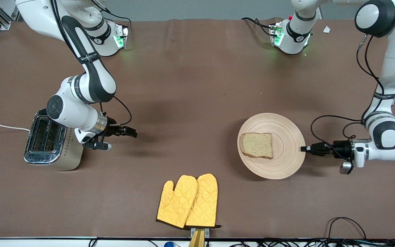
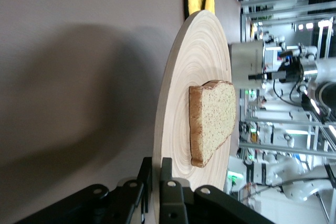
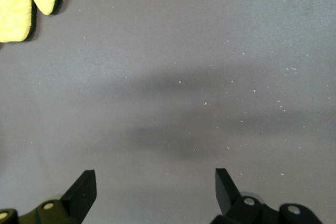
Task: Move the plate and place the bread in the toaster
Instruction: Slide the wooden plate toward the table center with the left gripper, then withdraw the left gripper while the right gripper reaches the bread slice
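Brown table (image 1: 190, 85) lies bare mid-span; left claw (image 1: 303, 149) pinches plate (image 1: 286, 164) rim; right claw (image 1: 122, 136) spread beside toaster (image 1: 51, 144)

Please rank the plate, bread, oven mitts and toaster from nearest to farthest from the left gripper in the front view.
1. plate, its rim clamped in the left gripper
2. bread, on the plate
3. oven mitts, nearer the front camera
4. toaster, at the right arm's end

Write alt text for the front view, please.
The left gripper has its fingers shut on the rim of a wooden plate carrying a bread slice. The right gripper hangs open beside the toaster; yellow oven mitts lie nearest the camera.
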Robot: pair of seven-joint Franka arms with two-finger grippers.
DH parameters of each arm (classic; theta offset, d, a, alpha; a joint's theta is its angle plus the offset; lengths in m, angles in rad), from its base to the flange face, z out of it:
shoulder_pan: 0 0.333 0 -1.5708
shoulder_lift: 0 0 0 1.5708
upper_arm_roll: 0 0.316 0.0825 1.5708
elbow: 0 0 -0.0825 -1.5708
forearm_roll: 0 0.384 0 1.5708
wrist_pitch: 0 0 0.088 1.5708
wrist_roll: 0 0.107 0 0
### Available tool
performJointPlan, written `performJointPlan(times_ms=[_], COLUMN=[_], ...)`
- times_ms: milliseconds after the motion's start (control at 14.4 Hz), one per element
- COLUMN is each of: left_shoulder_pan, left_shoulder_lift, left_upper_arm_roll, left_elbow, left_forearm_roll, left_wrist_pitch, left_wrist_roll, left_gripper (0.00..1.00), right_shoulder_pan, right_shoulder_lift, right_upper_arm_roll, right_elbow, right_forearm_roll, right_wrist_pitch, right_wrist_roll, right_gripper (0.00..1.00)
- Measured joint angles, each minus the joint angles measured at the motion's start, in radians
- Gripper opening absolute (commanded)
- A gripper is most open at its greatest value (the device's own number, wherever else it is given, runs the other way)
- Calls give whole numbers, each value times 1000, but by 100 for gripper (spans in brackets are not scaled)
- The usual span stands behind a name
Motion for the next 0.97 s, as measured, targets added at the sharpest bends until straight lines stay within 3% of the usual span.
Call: performJointPlan(times_ms=[487, 974], left_shoulder_pan=[-181, -189], left_shoulder_lift=[-4, -7], left_upper_arm_roll=[-27, -194], left_elbow=[-70, -204], left_forearm_roll=[1, -38], left_wrist_pitch=[62, 337], left_wrist_roll=[-4, -6], left_gripper=[0, 1], right_shoulder_pan=[4, 32], right_shoulder_lift=[0, 0], right_upper_arm_roll=[2, 3], right_elbow=[-1, -3], right_forearm_roll=[0, 3], right_wrist_pitch=[0, 6], right_wrist_roll=[0, 3], right_gripper=[100, 100])
